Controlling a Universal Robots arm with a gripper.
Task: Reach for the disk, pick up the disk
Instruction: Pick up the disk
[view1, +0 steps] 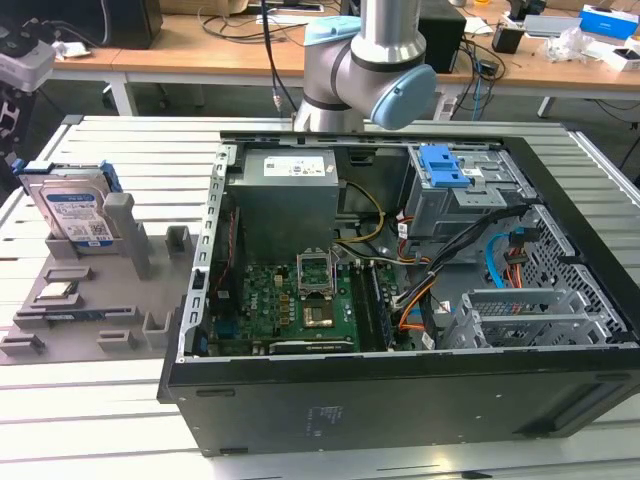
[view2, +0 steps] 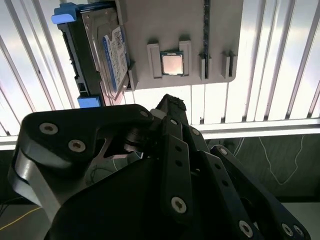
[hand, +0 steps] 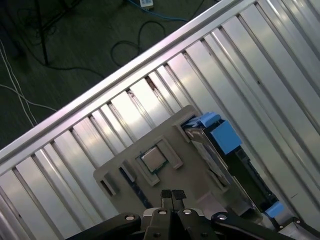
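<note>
The pincer (hand: 172, 194), in the first wrist view, has its fingertips pressed together on nothing and hangs over the grey holder (hand: 195, 175), nearer to the processor chip (hand: 154, 160) than to the disk (hand: 215, 156). In the second wrist view the disk (view2: 107, 52) stands on edge in a slot of this holder, probably so that both flat faces are free for a grasp. In the exterior view it (view1: 75, 208) is at the exterior view's left, on the slatted table (view1: 120, 400), right beside the open computer case (view1: 400, 410).
</note>
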